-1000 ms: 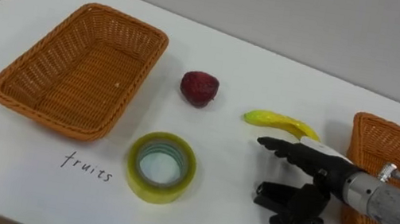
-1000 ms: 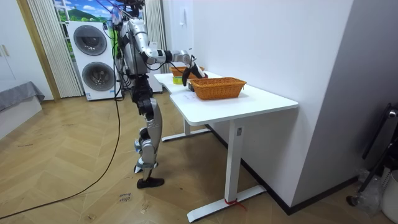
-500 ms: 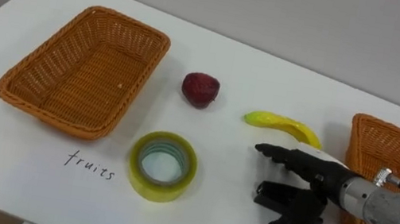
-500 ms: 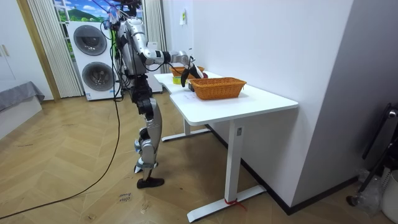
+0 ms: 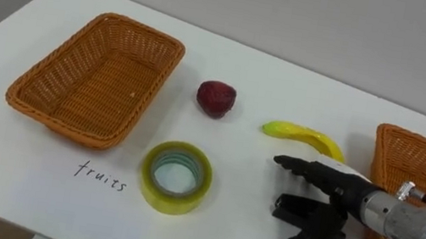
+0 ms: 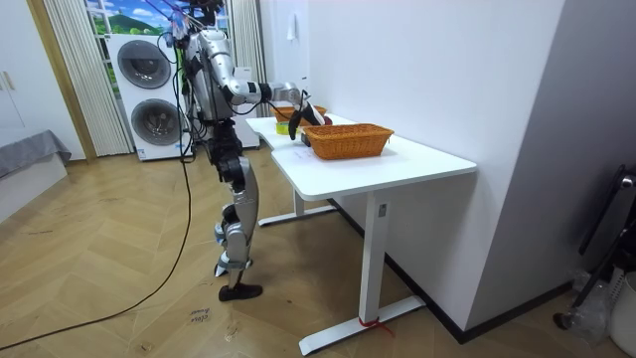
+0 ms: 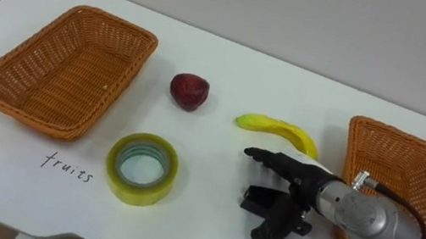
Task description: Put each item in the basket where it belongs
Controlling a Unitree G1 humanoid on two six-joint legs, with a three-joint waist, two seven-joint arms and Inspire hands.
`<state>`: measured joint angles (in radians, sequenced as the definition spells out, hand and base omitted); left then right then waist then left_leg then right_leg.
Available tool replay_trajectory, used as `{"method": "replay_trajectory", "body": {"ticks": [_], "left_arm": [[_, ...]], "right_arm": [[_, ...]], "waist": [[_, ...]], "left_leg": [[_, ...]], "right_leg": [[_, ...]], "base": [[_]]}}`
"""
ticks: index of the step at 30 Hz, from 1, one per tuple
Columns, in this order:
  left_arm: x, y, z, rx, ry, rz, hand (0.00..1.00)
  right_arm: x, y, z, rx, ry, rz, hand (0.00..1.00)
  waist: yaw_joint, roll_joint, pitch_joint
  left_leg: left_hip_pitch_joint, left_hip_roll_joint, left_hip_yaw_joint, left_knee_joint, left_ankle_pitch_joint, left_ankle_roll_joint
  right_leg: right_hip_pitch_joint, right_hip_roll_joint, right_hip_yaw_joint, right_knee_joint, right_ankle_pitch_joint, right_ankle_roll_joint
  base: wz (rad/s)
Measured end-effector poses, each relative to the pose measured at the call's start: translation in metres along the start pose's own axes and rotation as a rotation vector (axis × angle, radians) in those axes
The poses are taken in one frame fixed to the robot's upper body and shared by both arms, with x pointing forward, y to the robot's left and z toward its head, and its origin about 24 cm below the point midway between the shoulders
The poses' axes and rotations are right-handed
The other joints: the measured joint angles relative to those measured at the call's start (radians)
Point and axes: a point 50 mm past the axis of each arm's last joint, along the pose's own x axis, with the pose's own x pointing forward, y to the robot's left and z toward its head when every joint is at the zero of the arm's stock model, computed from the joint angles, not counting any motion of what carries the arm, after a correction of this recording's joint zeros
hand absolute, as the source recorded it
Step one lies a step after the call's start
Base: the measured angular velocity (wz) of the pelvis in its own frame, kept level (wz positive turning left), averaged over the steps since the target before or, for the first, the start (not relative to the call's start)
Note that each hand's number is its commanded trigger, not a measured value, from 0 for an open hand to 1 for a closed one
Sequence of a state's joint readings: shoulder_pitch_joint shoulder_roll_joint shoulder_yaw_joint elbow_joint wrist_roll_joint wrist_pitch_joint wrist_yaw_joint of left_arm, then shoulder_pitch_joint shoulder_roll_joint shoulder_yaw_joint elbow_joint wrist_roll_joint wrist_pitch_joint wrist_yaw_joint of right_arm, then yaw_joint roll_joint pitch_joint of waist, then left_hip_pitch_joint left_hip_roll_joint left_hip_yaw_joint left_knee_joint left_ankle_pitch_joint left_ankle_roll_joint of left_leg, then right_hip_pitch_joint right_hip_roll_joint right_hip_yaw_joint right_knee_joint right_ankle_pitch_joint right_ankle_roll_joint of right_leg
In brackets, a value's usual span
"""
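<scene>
A yellow banana [image 5: 303, 135] lies on the white table [image 5: 270, 86], with a dark red fruit [image 5: 215, 98] to its left. A yellow tape roll [image 5: 175, 177] lies flat nearer the front. An orange wicker basket [image 5: 96, 75] stands at the left above the word "fruits"; another [image 5: 419, 169] stands at the right by the word "office". My right hand [image 5: 315, 209] hovers open just below the banana, fingers stretched left and thumb spread, holding nothing. In the room view I stand at the table's long side with that hand [image 6: 296, 103] over it.
The table's front edge runs along the bottom of the eye views, with a grey wall behind it. In the room view a washer and dryer stack [image 6: 149, 89] stands behind me on the wooden floor.
The whole picture has shifted slightly right and down, a camera move. My right hand stays open in about the same place below the banana.
</scene>
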<state>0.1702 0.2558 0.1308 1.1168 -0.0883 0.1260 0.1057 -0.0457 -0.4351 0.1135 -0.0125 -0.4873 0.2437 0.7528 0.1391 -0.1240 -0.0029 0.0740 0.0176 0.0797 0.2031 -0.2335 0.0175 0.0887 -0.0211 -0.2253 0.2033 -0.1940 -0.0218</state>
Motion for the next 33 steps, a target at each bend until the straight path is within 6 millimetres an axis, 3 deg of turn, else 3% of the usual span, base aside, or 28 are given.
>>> {"method": "replay_trajectory", "body": {"ticks": [3,33], "left_arm": [[0.0,0.0001,0.0,0.0,0.001,0.001,0.0],[0.0004,0.0008,-0.0005,0.007,0.025,-0.003,0.0]], "right_arm": [[0.0013,0.0021,0.001,-0.034,0.017,0.005,0.0],[-0.0019,-0.0031,0.0053,-0.085,0.068,-0.007,0.0]], "waist": [[0.001,-0.006,-0.0029],[-0.002,-0.01,0.0055]], "left_leg": [[0.001,0.0,0.0,0.0,0.0,0.0],[-0.009,-0.012,-0.001,-0.003,0.005,0.011]], "right_leg": [[0.002,-0.001,-0.001,0.0,0.0,0.0],[-0.01,-0.006,0.0,0.0,0.006,0.009]], "base": [[0.0],[0.0]]}}
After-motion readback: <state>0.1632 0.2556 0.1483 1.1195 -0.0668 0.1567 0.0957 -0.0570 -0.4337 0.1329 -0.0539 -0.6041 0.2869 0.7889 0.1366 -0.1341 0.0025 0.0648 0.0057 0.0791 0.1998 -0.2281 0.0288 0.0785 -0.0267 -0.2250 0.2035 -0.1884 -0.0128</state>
